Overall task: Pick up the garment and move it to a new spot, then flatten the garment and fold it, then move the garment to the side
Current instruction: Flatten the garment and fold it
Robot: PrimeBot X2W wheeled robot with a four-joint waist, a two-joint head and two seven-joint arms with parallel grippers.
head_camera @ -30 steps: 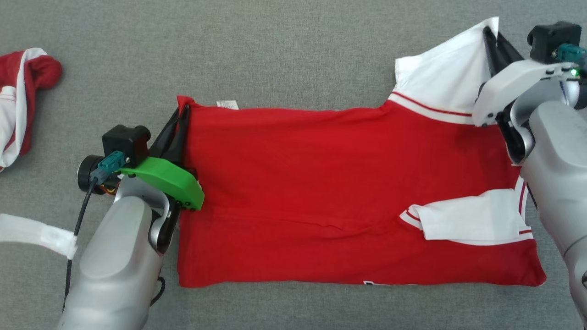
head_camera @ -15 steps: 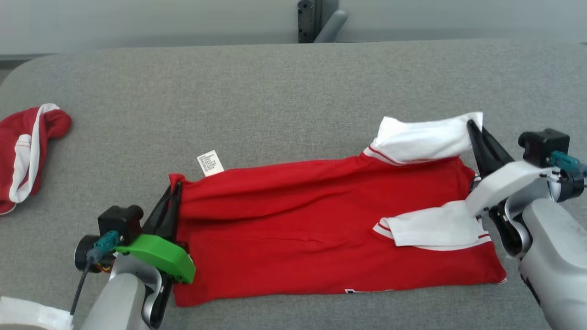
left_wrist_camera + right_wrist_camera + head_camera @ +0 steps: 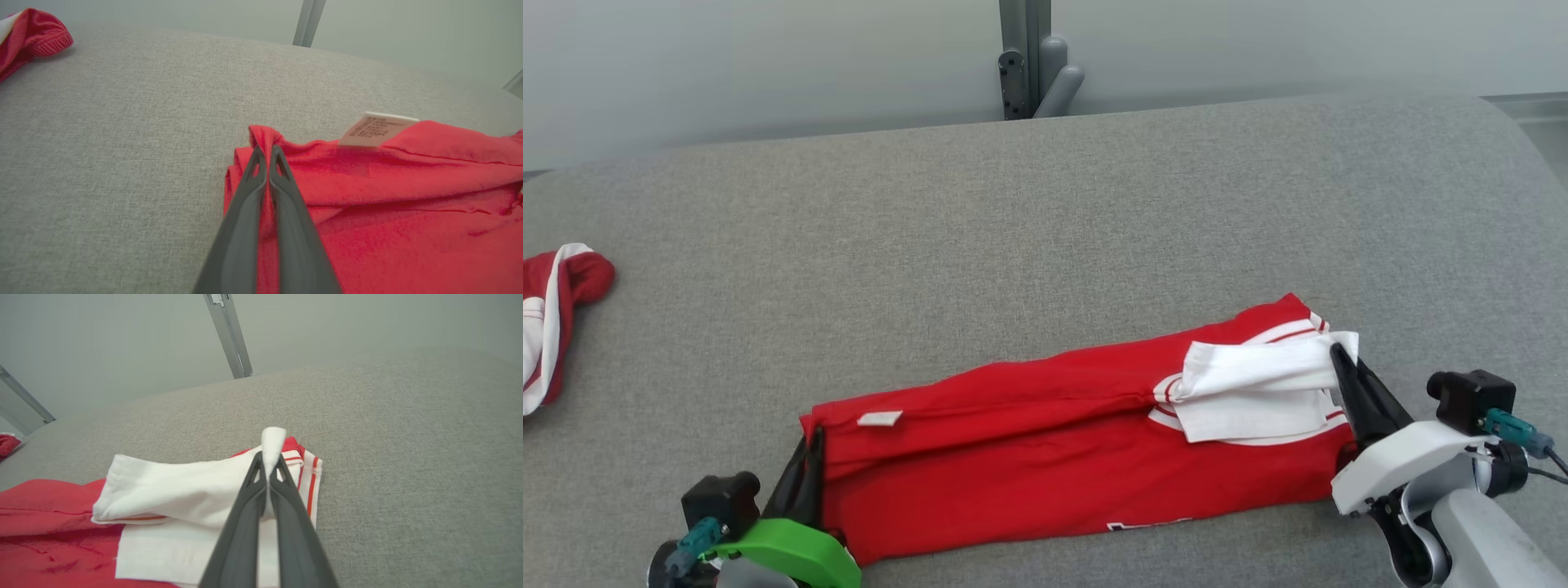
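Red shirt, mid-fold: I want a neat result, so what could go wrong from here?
The right hand pinches only the tip of the white sleeve; it could slip free or drag the sleeve askew. The left hand is shut on a bunched corner of the red shirt, so that end may land rumpled.

Even soft light, blurred wrist foregrounds

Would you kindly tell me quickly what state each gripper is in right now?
Left gripper: shut on a corner of the red garment.
Right gripper: shut on the garment's white sleeve.
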